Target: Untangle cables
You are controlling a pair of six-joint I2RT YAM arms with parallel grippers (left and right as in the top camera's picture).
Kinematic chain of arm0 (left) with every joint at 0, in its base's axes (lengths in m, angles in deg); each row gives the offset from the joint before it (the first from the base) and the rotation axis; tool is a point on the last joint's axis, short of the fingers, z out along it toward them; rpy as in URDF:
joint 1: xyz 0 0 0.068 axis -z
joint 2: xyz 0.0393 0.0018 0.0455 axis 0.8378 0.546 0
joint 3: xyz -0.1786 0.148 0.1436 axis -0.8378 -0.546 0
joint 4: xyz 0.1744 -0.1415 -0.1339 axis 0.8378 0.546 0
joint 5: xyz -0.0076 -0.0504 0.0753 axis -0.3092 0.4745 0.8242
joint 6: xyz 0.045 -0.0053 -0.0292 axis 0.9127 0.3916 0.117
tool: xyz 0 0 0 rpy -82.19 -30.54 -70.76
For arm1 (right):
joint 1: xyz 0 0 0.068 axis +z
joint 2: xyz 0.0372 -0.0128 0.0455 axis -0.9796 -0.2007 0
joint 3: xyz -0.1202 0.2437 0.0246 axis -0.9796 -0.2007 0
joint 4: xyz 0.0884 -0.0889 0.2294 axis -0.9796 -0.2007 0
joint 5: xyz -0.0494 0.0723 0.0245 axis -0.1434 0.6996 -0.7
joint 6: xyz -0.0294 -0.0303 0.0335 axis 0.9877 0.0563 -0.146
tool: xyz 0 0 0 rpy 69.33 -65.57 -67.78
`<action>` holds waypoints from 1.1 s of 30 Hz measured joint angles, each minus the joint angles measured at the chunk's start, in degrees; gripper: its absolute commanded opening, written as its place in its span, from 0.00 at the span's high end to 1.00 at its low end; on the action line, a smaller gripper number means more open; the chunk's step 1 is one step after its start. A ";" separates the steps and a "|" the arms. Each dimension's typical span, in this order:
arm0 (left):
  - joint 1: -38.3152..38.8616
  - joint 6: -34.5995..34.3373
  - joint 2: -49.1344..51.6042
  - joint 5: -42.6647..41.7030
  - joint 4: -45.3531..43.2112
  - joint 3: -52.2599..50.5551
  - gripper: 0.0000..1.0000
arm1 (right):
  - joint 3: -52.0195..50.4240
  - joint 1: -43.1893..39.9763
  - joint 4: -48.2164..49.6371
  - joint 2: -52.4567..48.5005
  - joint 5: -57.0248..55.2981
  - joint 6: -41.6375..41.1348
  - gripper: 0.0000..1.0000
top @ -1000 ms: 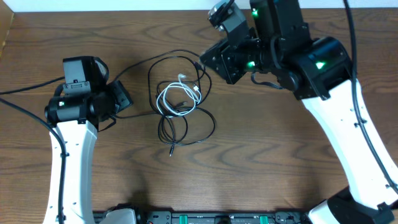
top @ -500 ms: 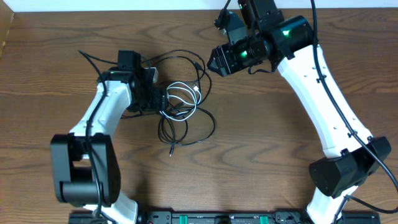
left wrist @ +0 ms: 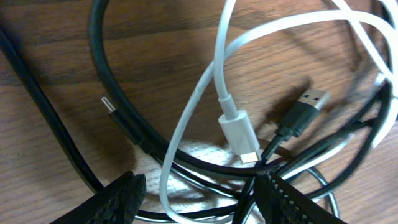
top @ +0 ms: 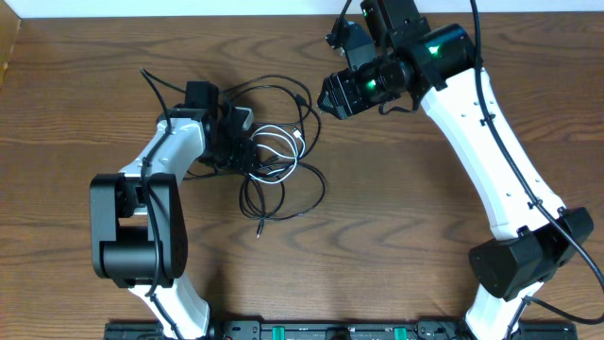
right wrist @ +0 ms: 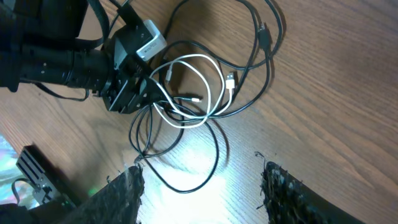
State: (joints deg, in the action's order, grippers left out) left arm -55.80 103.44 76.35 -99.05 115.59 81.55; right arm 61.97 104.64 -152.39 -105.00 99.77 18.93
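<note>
The cables lie looped together on the wooden table, several thin black cords and one white cord. My left gripper is open at the left edge of the bundle. In the left wrist view the left gripper has the white cord and black cords running between its fingers. A white plug and a black USB plug lie just ahead. My right gripper is open and empty, above the table to the right of the cables. The right wrist view shows the right gripper high over the cables.
The thick black cable of the left arm runs along the arm. The table's far edge meets a white wall. A black rail runs along the front edge.
My left arm swung from the left side of the table in to the cable bundle, then edged a little further right. My right arm moved down, opening wider.
</note>
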 measured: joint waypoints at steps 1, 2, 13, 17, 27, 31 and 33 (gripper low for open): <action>-0.39 0.02 0.24 -0.11 -0.17 0.00 0.45 | 0.00 0.00 0.00 0.00 -0.04 0.04 0.41; -0.90 0.07 0.35 -0.13 -0.46 0.00 0.50 | 0.00 0.00 0.00 0.00 -0.20 0.22 0.40; -1.27 -0.20 0.68 -2.16 0.59 0.00 0.75 | 0.00 0.00 0.00 0.00 -0.57 0.68 0.39; -1.03 -1.75 0.90 -2.54 1.57 0.00 0.93 | 0.00 0.00 -0.02 0.00 -0.59 0.70 0.38; -1.01 -10.95 -20.04 -7.58 8.41 7.45 0.93 | 0.00 0.00 0.00 0.00 -0.59 0.85 0.37; -0.33 -19.47 -34.95 -14.14 4.85 8.87 0.93 | 0.00 0.00 0.07 -0.04 1.11 1.53 0.37; 0.33 -23.52 -37.09 -15.26 3.17 8.85 0.92 | 0.00 0.00 0.31 -0.46 3.56 2.62 0.36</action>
State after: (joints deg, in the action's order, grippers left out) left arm -55.47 79.92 39.26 -114.31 118.76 90.40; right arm 61.97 104.64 -152.08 -105.46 103.33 21.55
